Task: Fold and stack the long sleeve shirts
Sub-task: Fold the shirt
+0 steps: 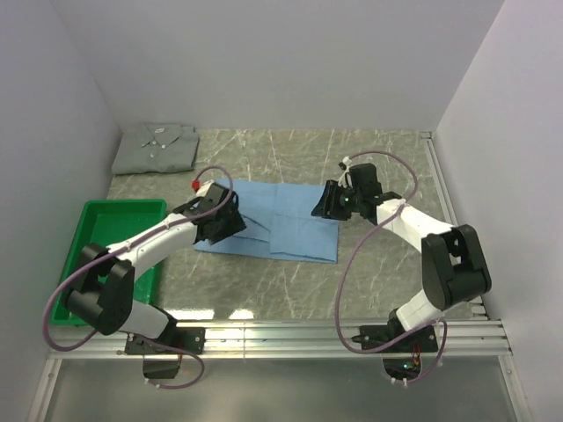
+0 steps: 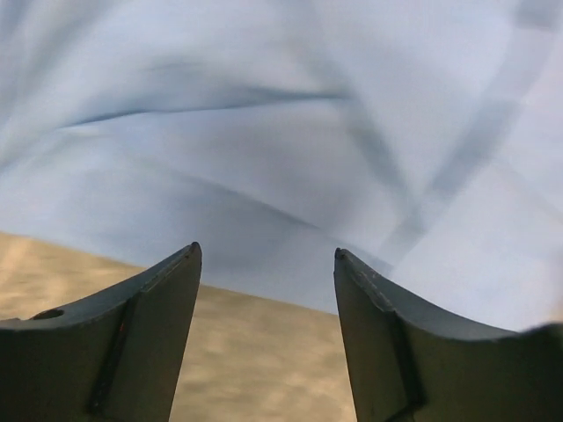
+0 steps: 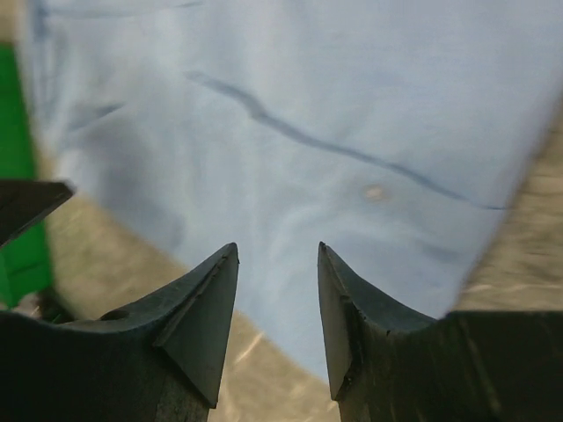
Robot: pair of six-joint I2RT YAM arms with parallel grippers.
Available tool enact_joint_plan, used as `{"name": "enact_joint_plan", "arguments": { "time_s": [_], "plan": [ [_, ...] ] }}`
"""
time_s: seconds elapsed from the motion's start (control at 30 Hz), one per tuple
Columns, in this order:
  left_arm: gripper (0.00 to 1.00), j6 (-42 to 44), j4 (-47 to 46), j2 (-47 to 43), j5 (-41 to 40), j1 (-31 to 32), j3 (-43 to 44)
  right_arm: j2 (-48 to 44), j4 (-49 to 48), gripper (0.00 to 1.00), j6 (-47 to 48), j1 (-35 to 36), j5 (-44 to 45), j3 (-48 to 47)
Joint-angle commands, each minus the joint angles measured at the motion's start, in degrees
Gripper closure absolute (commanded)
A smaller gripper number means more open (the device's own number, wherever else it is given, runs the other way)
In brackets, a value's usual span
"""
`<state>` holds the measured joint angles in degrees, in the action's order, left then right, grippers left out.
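Observation:
The light blue long sleeve shirt point(image 1: 286, 224) lies flat on the table, folded into a long rectangle. My left gripper point(image 1: 220, 225) is low at its left end. In the left wrist view that gripper point(image 2: 266, 251) stands open at the cloth's edge point(image 2: 290, 167), with bare table showing between its jaws. My right gripper point(image 1: 332, 203) hovers over the shirt's right end. It is open point(image 3: 277, 248), with blue cloth point(image 3: 308, 105) below and nothing pinched. The pale grey-green long sleeve shirt point(image 1: 157, 148) sits folded at the back left corner.
A green plastic tray point(image 1: 92, 230) stands at the table's left side, next to my left arm; its edge point(image 3: 13, 176) shows in the right wrist view. White walls close in the left, back and right. A metal rail point(image 1: 352, 332) runs along the near edge.

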<state>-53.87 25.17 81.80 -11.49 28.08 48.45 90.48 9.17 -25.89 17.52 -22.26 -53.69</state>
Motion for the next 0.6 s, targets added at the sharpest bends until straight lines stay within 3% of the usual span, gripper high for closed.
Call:
{"name": "enact_joint_plan", "arguments": {
  "time_s": [0.0, 0.23, 0.47, 0.57],
  "plan": [
    [0.32, 1.31, -0.47, -2.0, -3.18, 6.18, 8.4, -3.64, -2.31, 0.52, -0.39, 0.76, -11.3, 1.74],
    [0.32, 5.52, -3.63, 4.76, -5.39, 11.38, 17.99, -1.98, -7.24, 0.53, -2.68, 0.85, -15.96, 13.25],
    [0.31, 10.09, -6.97, 5.48, -7.05, 14.11, 18.44, 2.77, -2.32, 0.55, -0.22, 0.06, -16.76, 15.28],
    [0.28, 14.82, -8.9, 5.74, -7.67, 16.57, 18.53, -1.16, -1.26, 0.58, -0.13, -1.26, -15.72, 14.93]
  ]
}}
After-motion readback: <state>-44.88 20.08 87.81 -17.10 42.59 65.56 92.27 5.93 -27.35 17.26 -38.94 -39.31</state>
